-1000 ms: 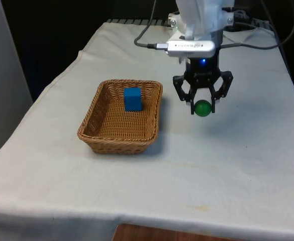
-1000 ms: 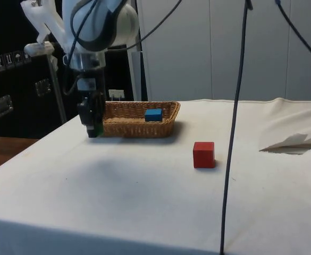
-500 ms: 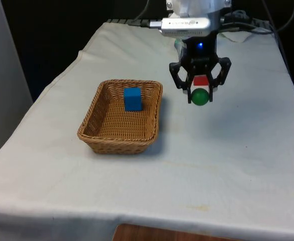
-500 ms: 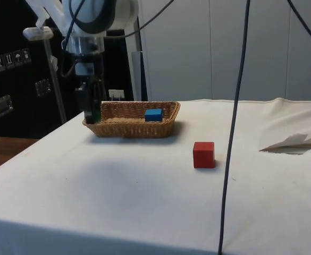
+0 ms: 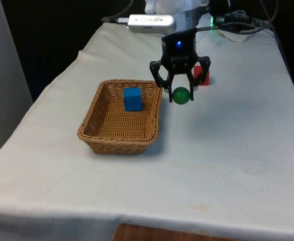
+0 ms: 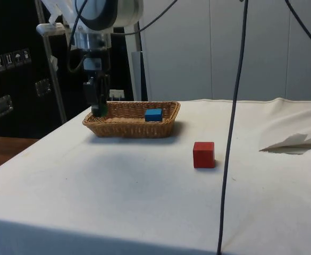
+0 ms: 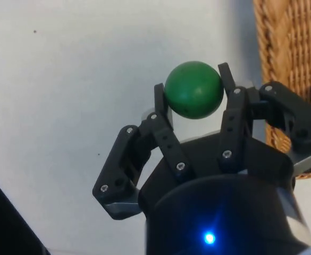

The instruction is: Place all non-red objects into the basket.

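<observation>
While the hand [image 5: 180, 94] hangs above the white worktop [image 5: 227, 150] just right of centre in the upper half of the front view, its two black fingers are clenched on a green ball [image 5: 181, 95], one on each side. It sits clear of the cloth, just beside the right rim of the wicker basket [image 5: 99, 131] and not over the basket's inside. In the wrist view the green ball [image 7: 193, 89] is pinched between the fingertips [image 7: 159, 93], with bare cloth behind it and the woven basket wall [image 7: 288, 48] close by.

A blue block [image 5: 132, 98] lies inside the basket, towards its far end, in the centre-left of the front view. A red block [image 5: 203, 75] stands on the cloth behind the hand in that view, partly hidden by the fingers.

From the side view the hand [image 6: 98, 109] shows at the upper left of the frame, hanging at the near-left corner of the basket [image 6: 128, 126], with the ball about level with the rim. The blue block [image 6: 153, 114] rests in the basket there, and the red block [image 6: 203, 154] sits alone on the worktop [image 6: 144, 196] right of centre, well apart from the basket.
</observation>
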Available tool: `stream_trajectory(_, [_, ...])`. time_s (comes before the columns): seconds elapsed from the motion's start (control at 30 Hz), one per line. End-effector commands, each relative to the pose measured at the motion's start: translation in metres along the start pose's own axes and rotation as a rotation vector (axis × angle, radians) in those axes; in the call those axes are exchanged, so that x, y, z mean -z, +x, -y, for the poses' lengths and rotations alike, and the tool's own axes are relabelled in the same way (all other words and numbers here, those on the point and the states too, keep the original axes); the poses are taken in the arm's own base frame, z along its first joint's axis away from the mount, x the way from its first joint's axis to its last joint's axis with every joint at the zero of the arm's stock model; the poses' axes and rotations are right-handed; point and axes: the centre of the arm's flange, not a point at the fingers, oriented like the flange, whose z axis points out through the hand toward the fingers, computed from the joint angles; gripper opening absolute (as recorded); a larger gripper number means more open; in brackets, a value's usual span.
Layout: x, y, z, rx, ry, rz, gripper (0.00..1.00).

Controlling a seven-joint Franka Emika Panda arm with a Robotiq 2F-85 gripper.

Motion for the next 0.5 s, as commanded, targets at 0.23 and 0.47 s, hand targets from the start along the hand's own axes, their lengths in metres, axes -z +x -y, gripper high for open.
stream_trajectory(0.23, [-0.002, -0.004, -0.026, -0.001, 0.015, -0.002, 0.00])
stream_trajectory(0.47, [-0.005, -0.008, -0.050, -0.002, 0.015, -0.005, 0.00])
